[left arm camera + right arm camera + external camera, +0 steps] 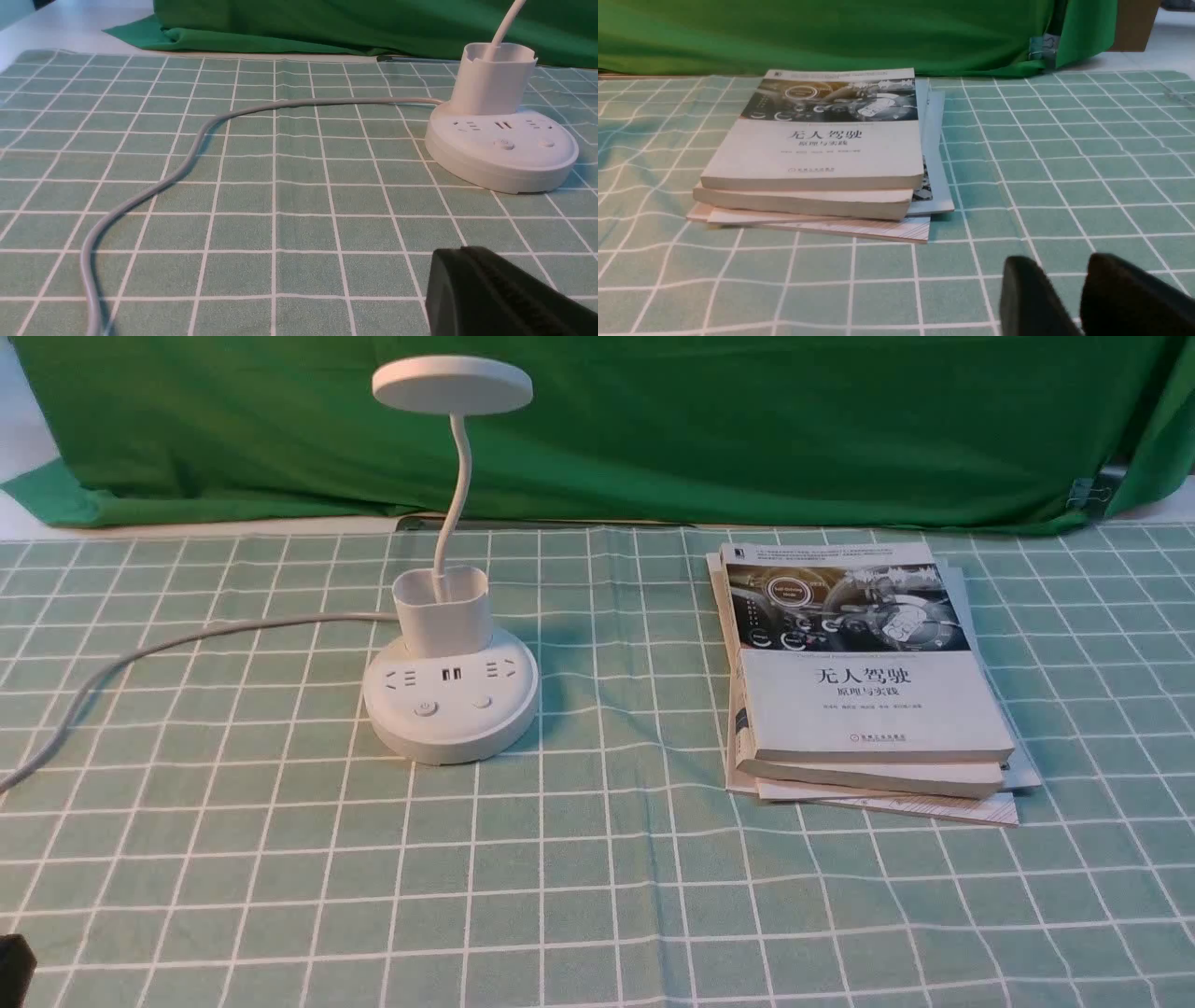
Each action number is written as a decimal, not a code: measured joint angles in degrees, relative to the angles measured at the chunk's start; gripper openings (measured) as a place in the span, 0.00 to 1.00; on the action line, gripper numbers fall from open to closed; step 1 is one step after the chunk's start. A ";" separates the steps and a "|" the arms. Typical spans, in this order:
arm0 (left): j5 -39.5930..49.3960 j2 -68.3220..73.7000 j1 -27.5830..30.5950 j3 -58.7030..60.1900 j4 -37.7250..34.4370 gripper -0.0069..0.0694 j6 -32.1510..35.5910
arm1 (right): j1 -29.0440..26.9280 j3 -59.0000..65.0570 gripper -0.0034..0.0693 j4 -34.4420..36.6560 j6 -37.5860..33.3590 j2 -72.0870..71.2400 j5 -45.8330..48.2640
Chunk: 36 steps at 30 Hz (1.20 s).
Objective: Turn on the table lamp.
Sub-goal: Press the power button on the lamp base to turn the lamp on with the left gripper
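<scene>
The white table lamp (pixel 451 705) stands left of the table's middle, with its disc head (pixel 452 383) on a curved gooseneck above the cup holder; no light shows from it. Two round buttons (pixel 426 707) sit on the front of the base below the sockets. In the left wrist view the lamp base (pixel 502 149) lies ahead, and my left gripper (pixel 462 253) is shut on nothing, well short of it. Only a dark corner of the left gripper (pixel 11 971) shows in the front view. My right gripper (pixel 1062 267) hovers over the cloth with its fingers slightly apart and nothing between them.
The lamp's grey cord (pixel 140 658) snakes left across the green checked tablecloth (pixel 597 896). A stack of books (pixel 864 681) lies to the right of the lamp. A green backdrop (pixel 747 420) hangs along the far edge.
</scene>
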 joint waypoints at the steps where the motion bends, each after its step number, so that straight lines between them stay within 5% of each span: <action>1: 0.00 0.00 0.00 0.00 0.00 0.09 0.00 | 0.00 0.00 0.38 0.00 0.00 0.00 0.00; 36: -1.94 0.00 0.00 0.00 3.05 0.09 2.26 | 0.00 0.00 0.38 0.00 0.00 0.00 -0.17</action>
